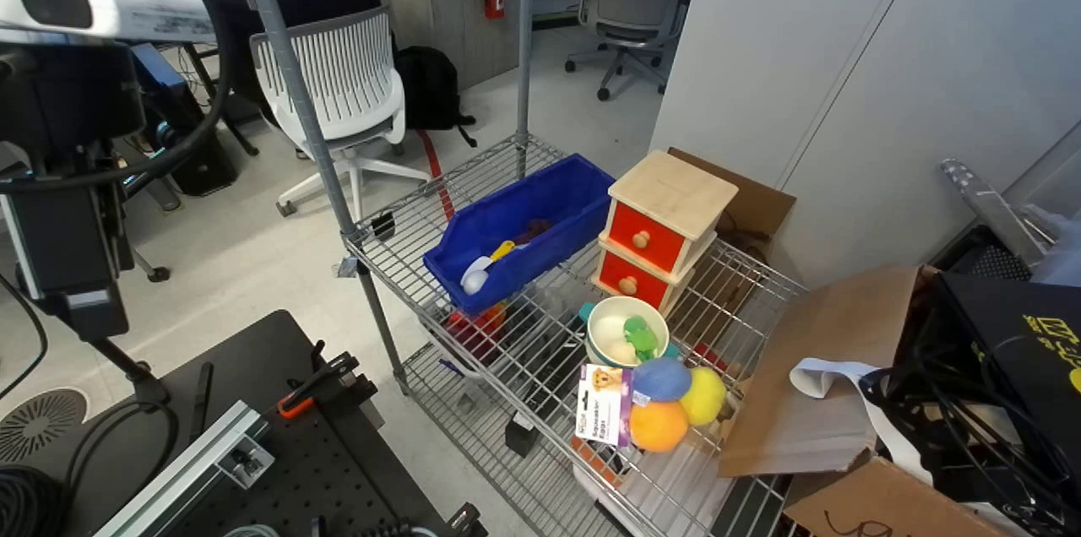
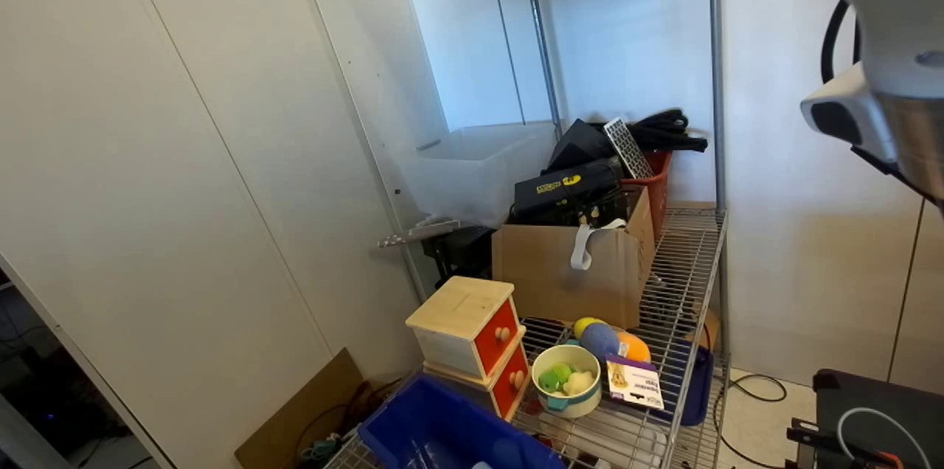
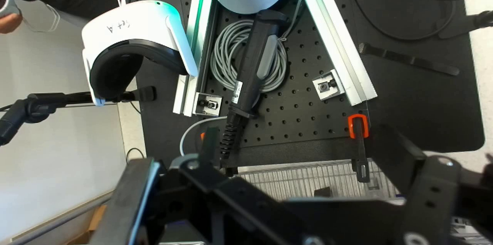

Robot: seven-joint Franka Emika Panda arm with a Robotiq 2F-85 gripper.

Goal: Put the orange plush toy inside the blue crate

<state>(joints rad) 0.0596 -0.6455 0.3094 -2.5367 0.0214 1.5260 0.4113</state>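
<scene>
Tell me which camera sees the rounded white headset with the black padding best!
The wrist view. There the rounded white headset with the black padding fits wholly in the picture, and you can even see handwriting on it. Neither exterior view shows it; both catch only part of the flat black table.

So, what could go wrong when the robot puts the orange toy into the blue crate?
The orange toy is bunched with the blue toy and yellow toy, so they might get dragged along. The bowl stands close to them, and the claw could bump it. The crate already holds a white item, so the toy may land unevenly.
</scene>
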